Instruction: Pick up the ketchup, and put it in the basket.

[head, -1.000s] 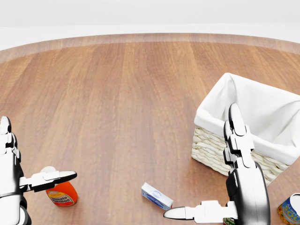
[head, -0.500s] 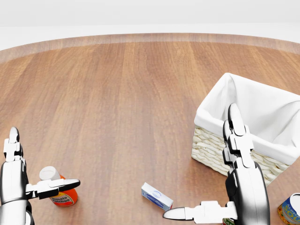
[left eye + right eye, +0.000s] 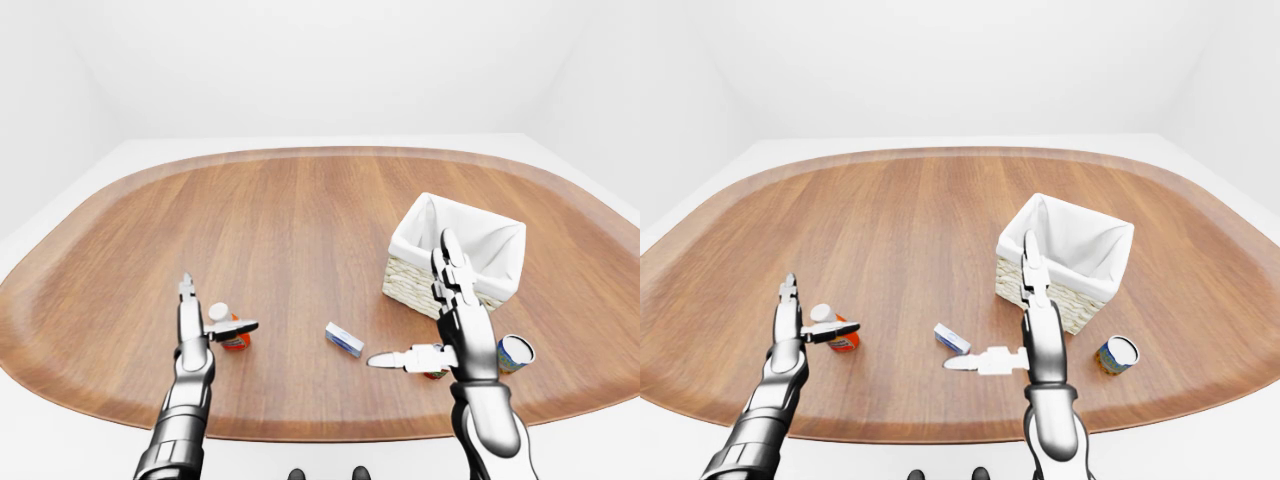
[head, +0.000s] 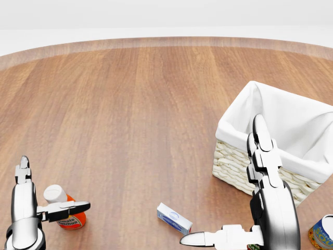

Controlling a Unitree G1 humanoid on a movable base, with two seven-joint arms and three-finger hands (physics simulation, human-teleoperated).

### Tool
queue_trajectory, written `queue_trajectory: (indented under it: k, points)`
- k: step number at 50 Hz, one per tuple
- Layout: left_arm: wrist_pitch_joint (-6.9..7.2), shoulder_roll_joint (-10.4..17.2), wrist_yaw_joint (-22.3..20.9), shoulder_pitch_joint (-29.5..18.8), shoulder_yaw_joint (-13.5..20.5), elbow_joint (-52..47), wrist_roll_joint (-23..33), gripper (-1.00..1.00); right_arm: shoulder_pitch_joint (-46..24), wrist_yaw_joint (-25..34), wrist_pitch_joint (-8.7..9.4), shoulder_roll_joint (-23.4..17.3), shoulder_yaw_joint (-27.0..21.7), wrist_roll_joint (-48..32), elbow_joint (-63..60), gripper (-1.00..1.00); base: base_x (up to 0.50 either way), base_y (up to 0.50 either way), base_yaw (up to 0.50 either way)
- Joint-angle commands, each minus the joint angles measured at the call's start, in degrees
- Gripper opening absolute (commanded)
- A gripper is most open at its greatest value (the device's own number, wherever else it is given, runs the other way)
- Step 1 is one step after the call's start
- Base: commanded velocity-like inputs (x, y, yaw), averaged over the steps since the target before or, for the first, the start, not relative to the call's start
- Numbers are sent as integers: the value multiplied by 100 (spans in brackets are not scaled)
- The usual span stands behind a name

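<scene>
Ketchup lies tipped on the desk at the head view's lower left: probably light, rigid, slick plastic, best gripped around its orange body. The left hand is spread beside it, thumb over it; basket well apart.

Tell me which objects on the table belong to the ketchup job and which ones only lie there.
Belong to the job:
- ketchup bottle, beside the left hand
- basket

Only lying there:
- small blue-and-white box
- can
</scene>
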Motion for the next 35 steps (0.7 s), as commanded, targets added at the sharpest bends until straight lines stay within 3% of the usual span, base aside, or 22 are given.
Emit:
queue_trajectory:
  k: [1, 17, 18, 19, 35]
  points:
    - [0, 116, 193, -444, -114, 1090, -47, 100, 4, 1, -9, -5, -8, 10, -5, 100, 0, 0, 0]
    - [0, 157, 220, -631, -196, 1617, -85, 100, 0, -1, -35, -5, -5, -5, 28, 100, 0, 0, 0]
    - [0, 156, 227, -625, -191, 1612, -92, 86, 0, 6, -31, -5, -3, -1, 24, 100, 0, 0, 0]
    - [0, 151, 171, -586, -174, 1580, -142, -100, 16, 2, -14, -3, 8, -14, -9, 100, 0, 0, 0]
    - [0, 128, 186, -499, -198, 1400, -57, -100, -10, 6, -25, -4, 6, -15, 49, 100, 0, 0, 0]
